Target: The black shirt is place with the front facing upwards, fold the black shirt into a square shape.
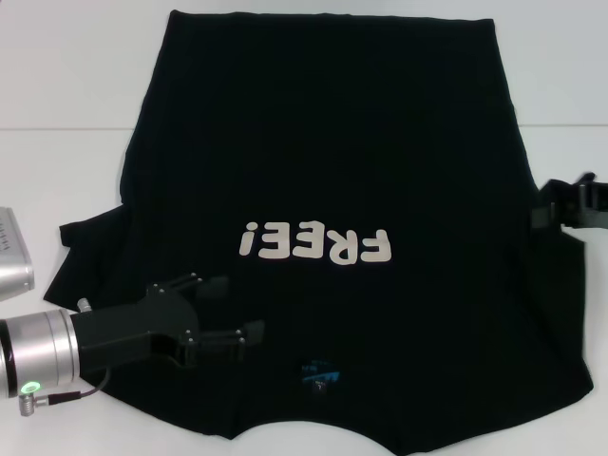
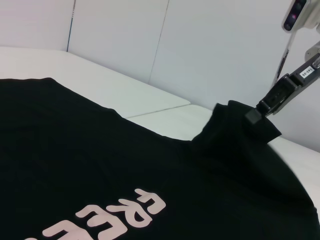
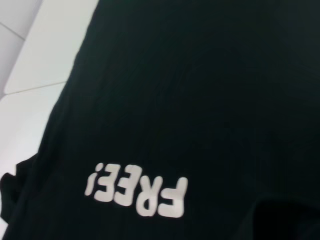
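Black shirt: spread front-up across the centre of the head view, FREE! lettering mid-frame, blue neck label at lower centre.
Right gripper: right edge of the frame, fingers clamped on the shirt's side fabric, which is lifted in a peak.
Left gripper: lower left, fingers apart above the cloth, holding nothing.
Step advice: likely a side fold; carry the pinched edge low and level towards the lettering, so the cloth lands without wrinkles.
Surface: white table, seam line across it.
Room: pale wall panels behind.
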You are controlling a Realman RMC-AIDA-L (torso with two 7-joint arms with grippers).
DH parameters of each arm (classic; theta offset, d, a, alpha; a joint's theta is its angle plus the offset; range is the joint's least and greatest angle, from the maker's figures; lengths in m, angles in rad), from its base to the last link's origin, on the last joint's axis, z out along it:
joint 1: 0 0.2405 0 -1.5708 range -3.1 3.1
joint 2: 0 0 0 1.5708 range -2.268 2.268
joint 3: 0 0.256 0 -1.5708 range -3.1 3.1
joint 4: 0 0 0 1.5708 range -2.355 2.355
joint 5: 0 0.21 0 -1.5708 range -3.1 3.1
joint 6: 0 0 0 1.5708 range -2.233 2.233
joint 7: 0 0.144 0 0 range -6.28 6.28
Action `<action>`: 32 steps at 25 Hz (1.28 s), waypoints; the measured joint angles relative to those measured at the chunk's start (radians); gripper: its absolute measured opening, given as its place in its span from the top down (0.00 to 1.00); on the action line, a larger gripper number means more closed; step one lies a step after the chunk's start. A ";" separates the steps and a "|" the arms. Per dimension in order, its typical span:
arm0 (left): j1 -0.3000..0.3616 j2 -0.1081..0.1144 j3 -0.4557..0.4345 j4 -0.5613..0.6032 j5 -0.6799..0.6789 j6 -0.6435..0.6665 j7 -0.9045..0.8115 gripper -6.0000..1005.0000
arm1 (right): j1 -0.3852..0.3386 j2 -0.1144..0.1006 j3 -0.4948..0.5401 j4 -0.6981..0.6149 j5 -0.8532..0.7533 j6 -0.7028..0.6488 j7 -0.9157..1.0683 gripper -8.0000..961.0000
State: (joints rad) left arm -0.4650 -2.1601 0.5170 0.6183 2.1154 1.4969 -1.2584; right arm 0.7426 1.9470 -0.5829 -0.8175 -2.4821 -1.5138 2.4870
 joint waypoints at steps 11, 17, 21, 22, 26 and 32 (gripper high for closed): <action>-0.006 -0.001 0.002 -0.002 0.000 -0.014 0.004 0.14 | 0.008 0.014 -0.002 0.039 0.027 0.030 -0.006 0.95; -0.009 -0.001 0.000 -0.002 0.000 -0.021 0.005 0.14 | 0.016 0.018 -0.004 0.064 0.042 0.043 -0.016 0.93; -0.012 -0.002 0.002 -0.004 0.000 -0.034 0.005 0.14 | 0.003 0.018 -0.001 0.093 0.146 0.038 -0.067 0.91; -0.012 -0.002 0.002 -0.005 0.000 -0.036 0.005 0.14 | -0.002 0.015 -0.001 0.109 0.176 0.034 -0.081 0.86; -0.016 -0.003 -0.002 -0.007 -0.012 -0.038 -0.007 0.14 | -0.008 -0.001 -0.001 0.168 0.239 0.022 -0.125 0.68; -0.017 -0.002 -0.003 -0.012 -0.043 -0.038 -0.047 0.14 | -0.053 0.001 0.013 0.220 0.337 0.007 -0.281 0.45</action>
State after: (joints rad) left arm -0.4820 -2.1617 0.5140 0.6063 2.0725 1.4586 -1.3049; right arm 0.6895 1.9477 -0.5701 -0.5974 -2.1448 -1.5066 2.2063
